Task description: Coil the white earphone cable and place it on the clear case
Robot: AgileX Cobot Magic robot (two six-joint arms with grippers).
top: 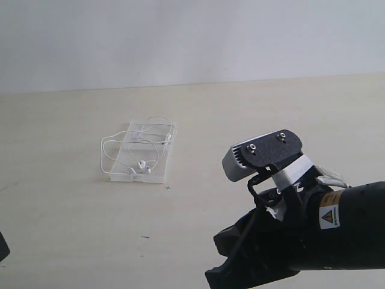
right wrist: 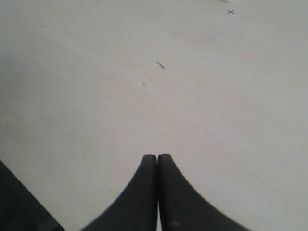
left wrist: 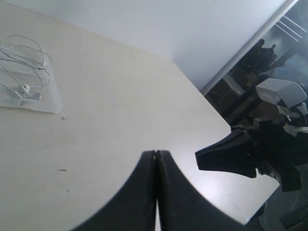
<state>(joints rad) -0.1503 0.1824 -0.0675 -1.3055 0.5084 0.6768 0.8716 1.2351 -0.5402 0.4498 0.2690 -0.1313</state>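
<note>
The clear case (top: 157, 175) lies on the surface (top: 66, 229), left of the middle and toward the far side in the exterior view. The white earphone cable (top: 139, 135) lies in loops on the case. One loop spills over the case's left edge onto the surface, and the earbuds (top: 142, 164) are at its near end. A small cross mark (top: 168, 187) sits just beside the case's near right corner. The right arm (top: 337, 235) is well apart from the case, nearer and to the right.

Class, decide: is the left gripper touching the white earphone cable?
Apart. The left wrist view shows the left gripper, jaws shut, over bare table, with the white earphone cable lying well away.
</note>
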